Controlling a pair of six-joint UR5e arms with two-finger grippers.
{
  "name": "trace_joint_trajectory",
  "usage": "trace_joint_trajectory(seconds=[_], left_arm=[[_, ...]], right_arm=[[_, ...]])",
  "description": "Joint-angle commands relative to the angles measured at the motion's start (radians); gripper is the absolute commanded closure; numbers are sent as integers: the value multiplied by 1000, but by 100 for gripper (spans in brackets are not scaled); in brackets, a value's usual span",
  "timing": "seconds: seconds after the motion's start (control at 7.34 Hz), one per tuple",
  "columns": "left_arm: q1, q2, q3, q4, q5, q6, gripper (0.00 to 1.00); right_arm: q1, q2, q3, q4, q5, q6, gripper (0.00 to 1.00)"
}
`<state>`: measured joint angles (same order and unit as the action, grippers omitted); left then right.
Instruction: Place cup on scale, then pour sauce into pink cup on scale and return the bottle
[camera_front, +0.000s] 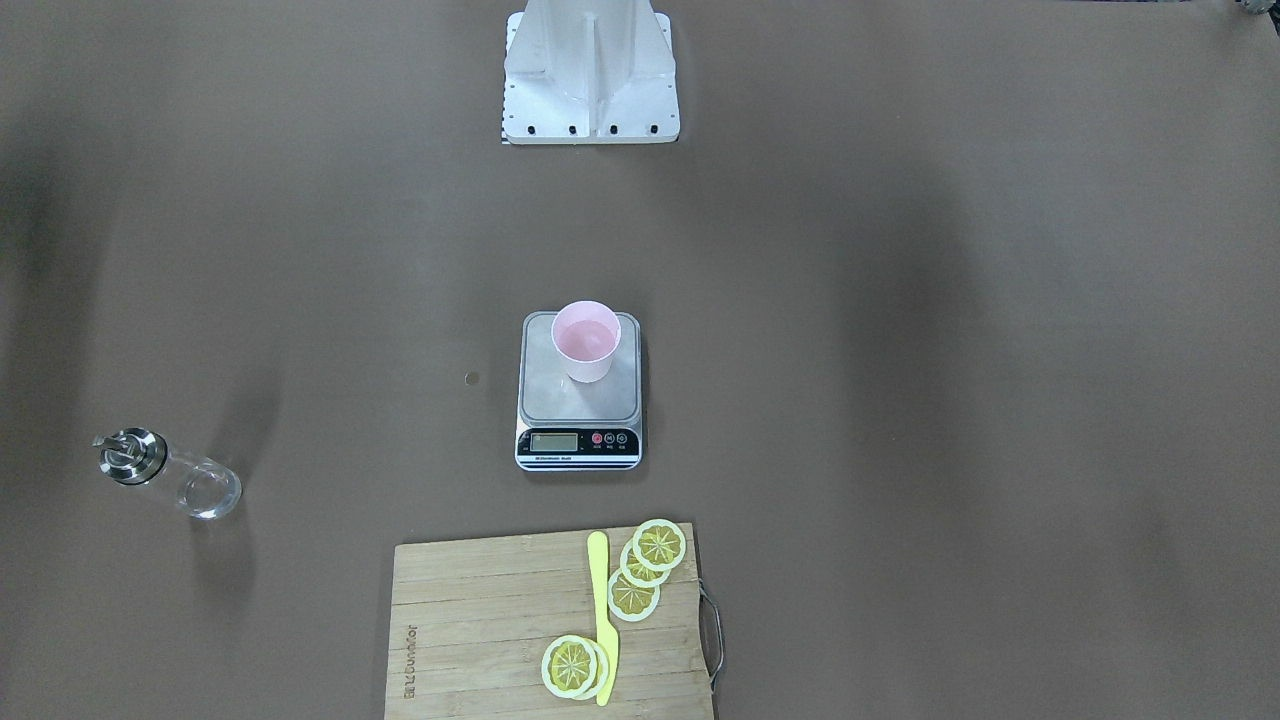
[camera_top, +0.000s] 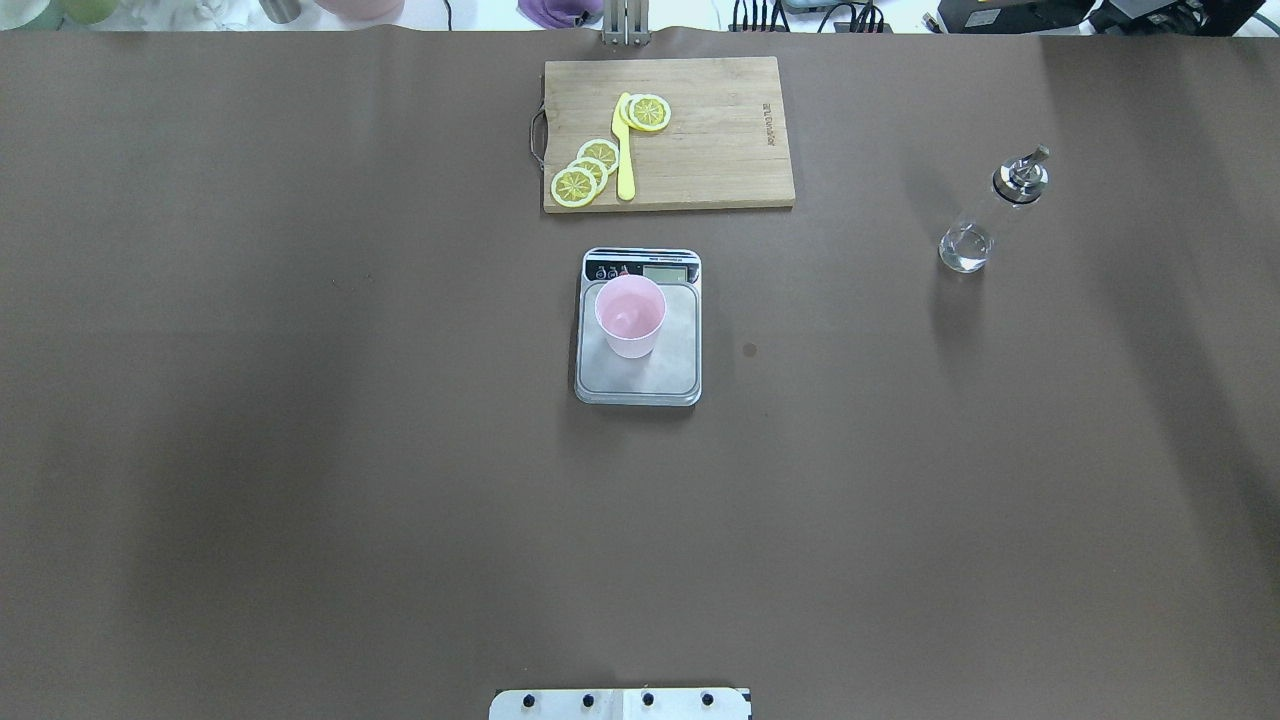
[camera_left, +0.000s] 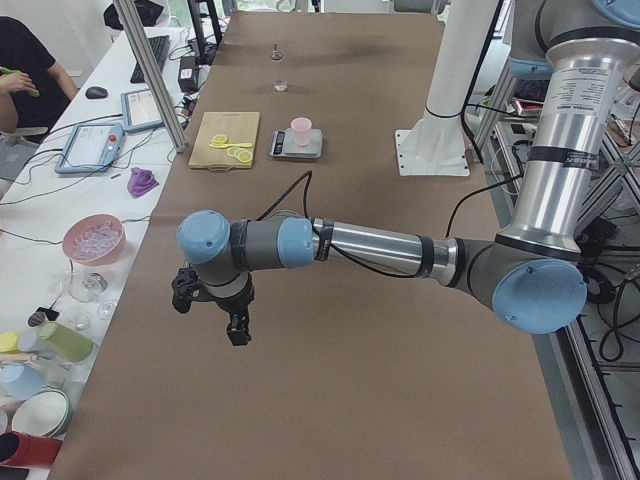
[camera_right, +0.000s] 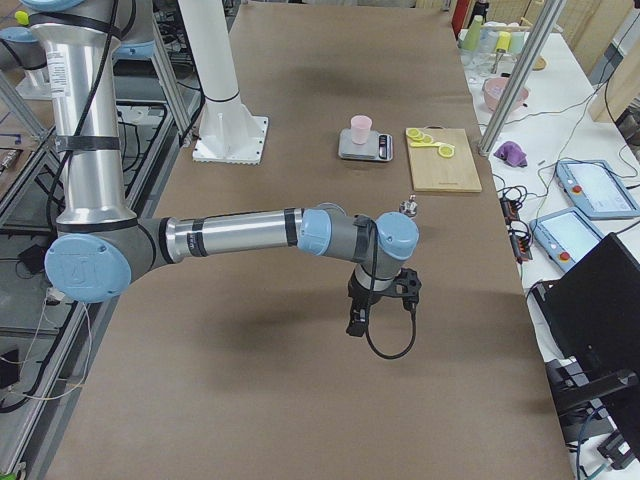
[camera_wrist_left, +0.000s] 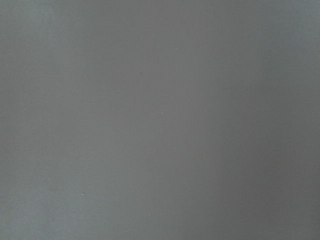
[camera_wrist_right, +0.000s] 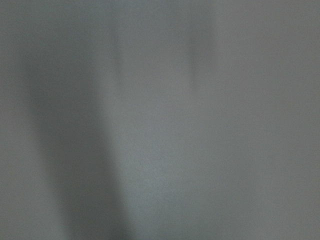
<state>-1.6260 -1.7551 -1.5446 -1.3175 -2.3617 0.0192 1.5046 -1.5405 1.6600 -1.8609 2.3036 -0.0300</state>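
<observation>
We see 1 cup (camera_front: 586, 340), 1 scale (camera_front: 578, 402), 1 bottle (camera_front: 170, 472), 1 board (camera_front: 480, 620), 1 knife (camera_front: 603, 610), 5 lemon slices (camera_front: 660, 544) & 2 arms (camera_left: 380, 250).

Matt brown, paper-like cover across the table (camera_front: 950, 420). The cup (camera_front: 586, 342) is smooth pale pink plastic, soft sheen. The scale (camera_front: 570, 402) shows a brushed steel platform and a glossy black front strip. The bottle (camera_front: 178, 476) is clear glass with a mirror-bright metal cap. The cutting board (camera_front: 480, 620) is pale wood with visible grain.
</observation>
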Motion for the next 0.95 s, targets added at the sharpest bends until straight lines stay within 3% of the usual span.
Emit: trace_joint_trajectory(seconds=[0.0,0.14,0.27,0.54,0.82], left_arm=[[0,-4,-12,3,-1,2,1],[0,3,-46,4,-1,-2,1],[0,28,-60,0,1,7,1],[0,119,-46,-136,1,4,1],[0,121,-43,-135,1,5,1]], right_arm=[[0,-9,-49,77,75,-31,0],[0,-21,-65,145,73,-89,0],[5,-18,-63,158,77,-85,0],[8,5,-62,158,80,-71,0],[26,17,-62,160,82,-68,0]])
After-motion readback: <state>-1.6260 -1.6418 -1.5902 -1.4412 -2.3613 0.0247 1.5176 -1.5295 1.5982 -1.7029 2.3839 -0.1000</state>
